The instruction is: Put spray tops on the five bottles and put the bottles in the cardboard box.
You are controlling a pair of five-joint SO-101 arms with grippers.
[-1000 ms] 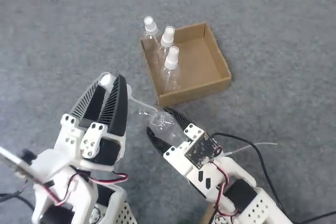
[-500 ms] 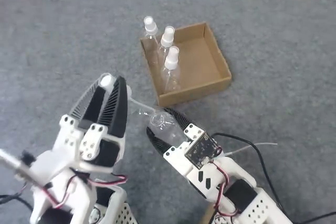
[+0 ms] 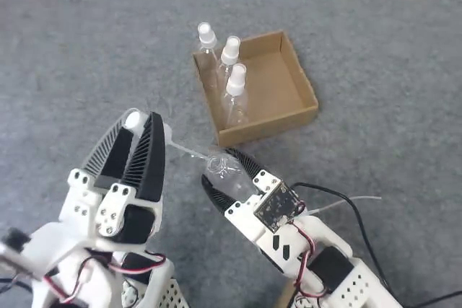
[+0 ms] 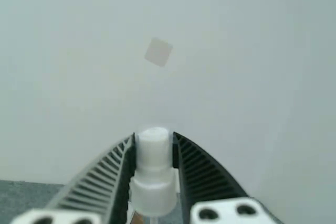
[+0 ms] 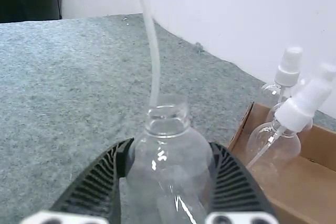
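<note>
High view: left claw (image 3: 141,122) pinches spray top (image 3: 133,117), tube (image 3: 185,150) slanting to bottle (image 3: 218,164) clamped in right claw (image 3: 225,175) near cardboard box (image 3: 290,117); left wrist: top centred; right wrist: tube at the neck, so I'd align upright, lower slowly.

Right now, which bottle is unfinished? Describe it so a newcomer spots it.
Find the cardboard box on the grey carpet; off its near corner, toward the arms, the right pincer grips a clear bottle. Unlike the three capped bottles at the box, its neck is open, with only the thin tube of the spray top in the left pincer reaching it.
</note>
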